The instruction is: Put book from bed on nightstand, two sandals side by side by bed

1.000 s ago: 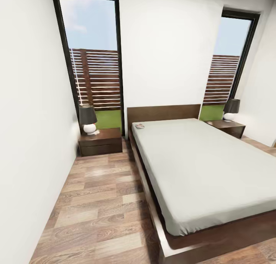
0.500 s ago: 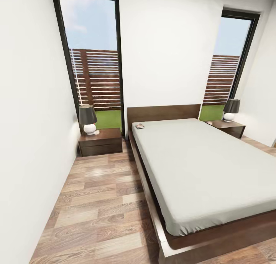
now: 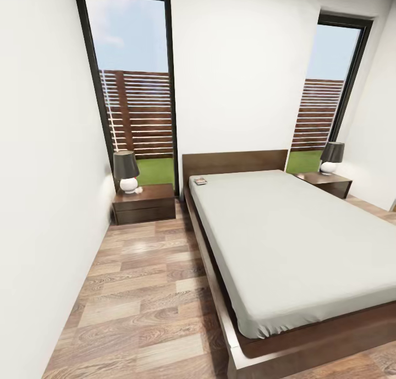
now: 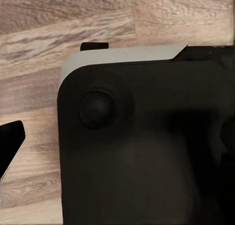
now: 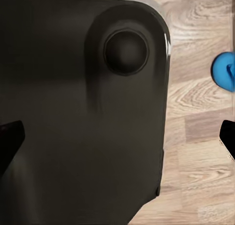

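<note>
- We see the bed (image 3: 286, 241) with its bare pale mattress, its headboard flat against the white back wall.
- The book (image 3: 200, 181) lies on the mattress, right at the corner by the headboard on the left side.
- One nightstand (image 3: 144, 204) stands in the left corner under a tall window (image 3: 131, 87), with a lamp (image 3: 126, 171) on top. It sits near the bed, with a small gap between them.
- A second nightstand (image 3: 324, 183) with a lamp (image 3: 331, 157) stands at the bed's far right corner.
- A strip of bare wood floor (image 3: 143, 291) runs between the left wall and the bed's long edge, open all the way to the left nightstand.
- In the right wrist view, a bit of a blue sandal (image 5: 226, 71) shows on the floor beside the robot's dark base (image 5: 78, 107).
- Both grippers are open.
</note>
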Tool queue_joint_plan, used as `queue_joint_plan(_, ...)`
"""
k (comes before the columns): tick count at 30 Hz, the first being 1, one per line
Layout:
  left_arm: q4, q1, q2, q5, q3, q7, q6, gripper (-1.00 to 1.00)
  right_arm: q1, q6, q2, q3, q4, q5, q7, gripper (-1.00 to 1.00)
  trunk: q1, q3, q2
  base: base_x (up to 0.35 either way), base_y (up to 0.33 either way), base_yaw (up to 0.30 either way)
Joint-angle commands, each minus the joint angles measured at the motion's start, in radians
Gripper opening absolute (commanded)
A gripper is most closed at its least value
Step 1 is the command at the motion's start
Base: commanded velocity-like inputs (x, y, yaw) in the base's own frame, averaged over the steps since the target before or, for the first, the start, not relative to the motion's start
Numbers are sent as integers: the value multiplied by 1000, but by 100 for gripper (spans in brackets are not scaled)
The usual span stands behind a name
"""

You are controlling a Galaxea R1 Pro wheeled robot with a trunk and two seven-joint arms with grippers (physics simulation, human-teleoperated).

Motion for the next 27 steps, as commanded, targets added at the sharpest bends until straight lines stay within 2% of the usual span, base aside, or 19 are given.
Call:
queue_joint_plan(1, -6, 0, 0, 1, 0, -1, -8, 100, 0, -7, -1, -1, -5, 0, 0, 100, 0, -1, 0, 0, 0, 0)
queue_joint_plan(6, -34, 0, 1, 1, 0, -1, -34, 100, 0, -34, -5, -1, -34, 0, -1, 100, 0, -1, 0, 0, 0, 0)
queue_joint_plan(17, -96, -4, -4, 2, -1, -2, -36, 100, -2, -96, -8, -2, -96, -4, -4, 100, 0, -1, 0, 0, 0, 0)
queue_joint_plan(18, -536, -4, -5, 2, -1, -3, -36, 100, -2, -111, -8, -2, -274, -4, -4, 100, 0, -1, 0, 0, 0, 0)
queue_joint_plan(21, -567, -5, -10, 3, -1, -4, -41, 100, -2, -119, -9, -3, -285, -4, -3, 100, 0, -1, 0, 0, 0, 0)
queue_joint_plan(27, -575, -5, -15, 11, -2, -4, -54, 100, -2, -170, -9, -4, -288, -5, -2, 100, 0, -1, 0, 0, 0, 0)
